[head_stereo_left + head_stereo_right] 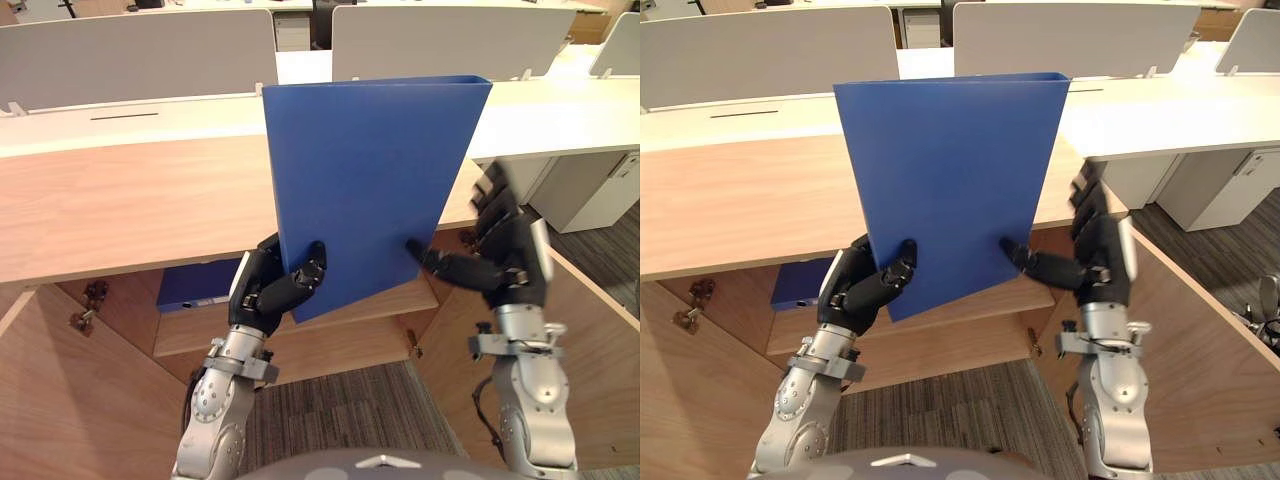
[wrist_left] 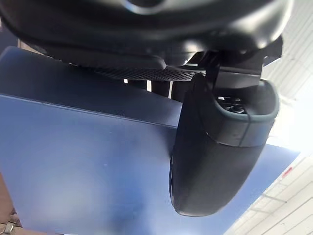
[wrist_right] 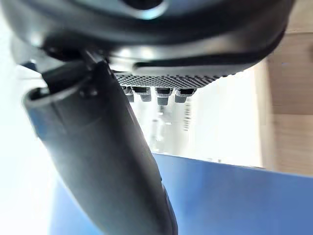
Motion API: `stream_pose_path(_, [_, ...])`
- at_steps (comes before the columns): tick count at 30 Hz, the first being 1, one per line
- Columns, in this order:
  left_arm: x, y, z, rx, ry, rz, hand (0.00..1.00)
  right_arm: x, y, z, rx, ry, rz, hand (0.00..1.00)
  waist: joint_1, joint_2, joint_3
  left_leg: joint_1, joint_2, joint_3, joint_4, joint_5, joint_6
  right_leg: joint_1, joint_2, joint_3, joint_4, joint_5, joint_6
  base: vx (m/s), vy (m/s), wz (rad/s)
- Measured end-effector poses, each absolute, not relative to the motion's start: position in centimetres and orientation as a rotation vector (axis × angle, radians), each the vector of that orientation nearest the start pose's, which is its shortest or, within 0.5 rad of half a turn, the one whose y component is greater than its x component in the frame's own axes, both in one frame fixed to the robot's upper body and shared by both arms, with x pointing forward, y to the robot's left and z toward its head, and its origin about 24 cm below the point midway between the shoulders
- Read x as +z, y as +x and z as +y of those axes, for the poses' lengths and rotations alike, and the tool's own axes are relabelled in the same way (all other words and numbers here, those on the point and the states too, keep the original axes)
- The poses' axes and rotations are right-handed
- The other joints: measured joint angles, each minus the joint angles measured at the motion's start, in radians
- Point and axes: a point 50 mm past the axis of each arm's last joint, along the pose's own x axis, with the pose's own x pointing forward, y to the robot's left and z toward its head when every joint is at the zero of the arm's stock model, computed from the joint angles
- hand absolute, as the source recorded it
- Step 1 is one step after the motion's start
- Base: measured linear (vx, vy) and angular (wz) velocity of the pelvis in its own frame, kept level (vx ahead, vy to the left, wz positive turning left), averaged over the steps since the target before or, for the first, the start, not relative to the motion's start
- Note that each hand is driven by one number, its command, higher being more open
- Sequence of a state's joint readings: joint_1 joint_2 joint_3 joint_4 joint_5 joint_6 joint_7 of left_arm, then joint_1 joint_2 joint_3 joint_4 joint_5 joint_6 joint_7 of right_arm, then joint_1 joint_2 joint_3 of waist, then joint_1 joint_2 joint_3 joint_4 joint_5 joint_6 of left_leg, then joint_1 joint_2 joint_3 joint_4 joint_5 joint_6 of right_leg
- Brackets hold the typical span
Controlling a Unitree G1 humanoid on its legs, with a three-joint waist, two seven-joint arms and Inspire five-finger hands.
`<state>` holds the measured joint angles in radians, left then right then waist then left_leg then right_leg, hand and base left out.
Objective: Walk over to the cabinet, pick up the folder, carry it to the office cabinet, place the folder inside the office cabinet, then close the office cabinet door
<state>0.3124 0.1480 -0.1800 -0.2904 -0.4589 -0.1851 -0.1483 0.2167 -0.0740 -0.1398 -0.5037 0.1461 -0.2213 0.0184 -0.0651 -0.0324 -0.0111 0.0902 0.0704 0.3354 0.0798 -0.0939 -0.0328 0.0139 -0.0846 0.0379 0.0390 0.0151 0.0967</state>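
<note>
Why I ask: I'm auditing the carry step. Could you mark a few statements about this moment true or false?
1. The left hand grips the blue folder, which stands upright. True.
2. The right hand hangs idle. False: its thumb presses the folder's front.
3. The cabinet is closed. False: its doors stand open.
4. A second folder lies on the cabinet shelf. True.
</note>
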Motion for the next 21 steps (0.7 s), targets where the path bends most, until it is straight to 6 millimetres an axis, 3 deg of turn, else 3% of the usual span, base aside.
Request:
stream_pose_path(3, [6.5, 19.5, 14.1, -0.228, -0.357, -0.181, 0.0, 14.3, 18.9, -19.7, -0.166, 0.006, -0.597, 1.0, 0.0, -0.007, -0.005, 0.003, -0.006, 0.006, 0.001, -0.001, 0.003, 0.004, -0.006, 0.005, -0.006, 0.007, 0.002, -0.04, 0.018, -0.06])
stream_pose_path(10, [7.6, 20.5, 13.7, -0.244, -0.366, -0.235, 0.0, 14.2, 18.8, -20.1, -0.19, 0.023, -0.598, 1.0, -0.003, 0.008, 0.002, 0.012, -0.025, 0.014, -0.008, 0.0, 0.014, 0.0, -0.022, 0.015, -0.009, 0.01, 0.008, -0.02, 0.03, -0.03])
stream_pose_path(17, [8.0, 20.8, 13.5, -0.271, -0.363, -0.255, 0.0, 15.2, 19.9, -18.9, -0.072, 0.02, -0.642, 1.0, -0.003, -0.001, 0.007, 0.011, -0.025, 0.014, -0.009, 0.0, 0.016, 0.008, -0.021, 0.014, -0.024, 0.015, 0.007, 0.0, -0.001, 0.0])
stream_pose_path(21, [8.8, 21.3, 13.2, -0.315, -0.356, -0.292, 0.0, 14.5, 20.8, -18.4, 0.003, 0.029, -0.608, 1.0, 0.002, -0.011, 0.014, 0.012, -0.026, 0.011, -0.009, 0.0, 0.016, 0.011, -0.022, 0.011, -0.024, 0.015, 0.007, 0.0, -0.001, 0.01])
